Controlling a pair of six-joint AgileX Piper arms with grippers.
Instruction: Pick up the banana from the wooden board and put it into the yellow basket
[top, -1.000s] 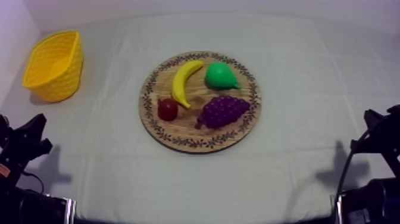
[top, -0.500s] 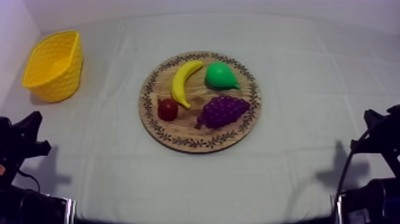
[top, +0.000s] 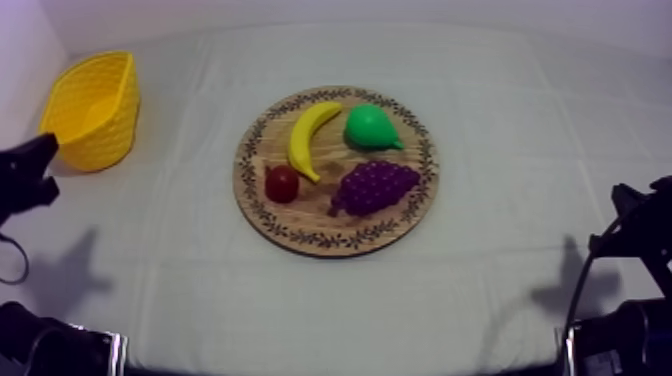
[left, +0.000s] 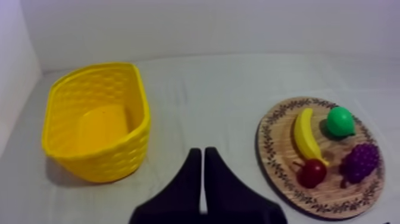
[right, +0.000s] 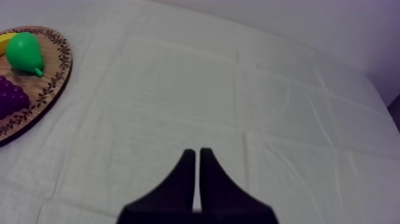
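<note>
Left wrist view puts the banana (left: 306, 134) on the wooden board (left: 280, 158), beside the small red fruit (left: 312, 173). Fingers of left gripper (left: 199, 152) and right gripper (right: 194, 152) are together; I'd open the left and straddle the banana's middle crosswise.

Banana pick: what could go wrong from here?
1. Banana end lies right by the red fruit, pear near its other end: a wide grasp may knock either.
2. Left jaws are shut; they must open before descending.
3. Basket sits close by them: a swing could bump it.
</note>
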